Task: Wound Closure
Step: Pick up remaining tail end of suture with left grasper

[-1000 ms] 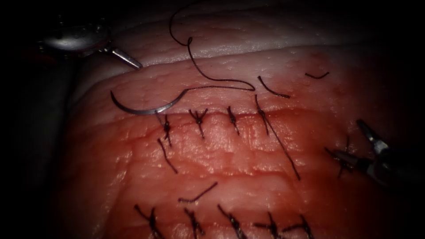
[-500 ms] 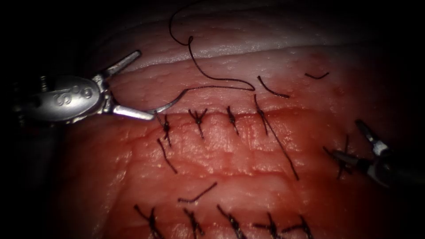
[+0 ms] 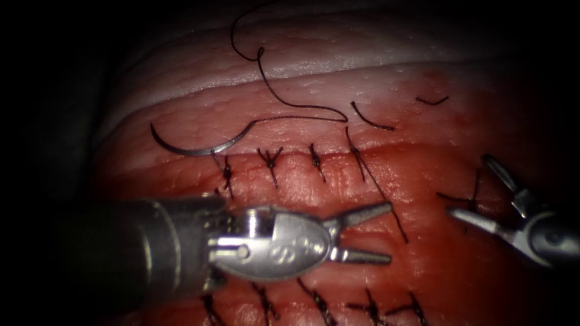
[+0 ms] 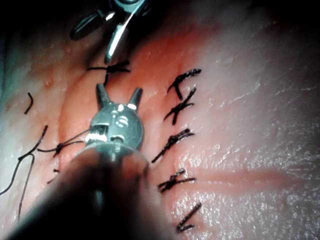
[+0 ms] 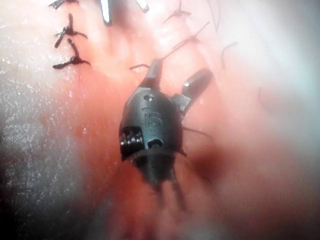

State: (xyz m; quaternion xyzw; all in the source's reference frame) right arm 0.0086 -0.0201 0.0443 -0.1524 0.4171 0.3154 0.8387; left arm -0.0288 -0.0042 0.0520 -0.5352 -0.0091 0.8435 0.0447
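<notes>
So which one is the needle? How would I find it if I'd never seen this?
Start at the upper row of dark stitches on the tissue. Just beyond the leftmost stitch lies the needle, flat on the surface, held by neither tool. Unlike the thin dark thread trailing from it, it is a smooth, shiny grey curve.

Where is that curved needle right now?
In the endoscope view the needle lies loose on the tissue, just above the left end of the upper stitch row; the left tool and right tool hold nothing.

Dark thread (image 3: 284,101), silvery needle (image 3: 193,148), red-pink tissue (image 3: 423,278) with white edge.
</notes>
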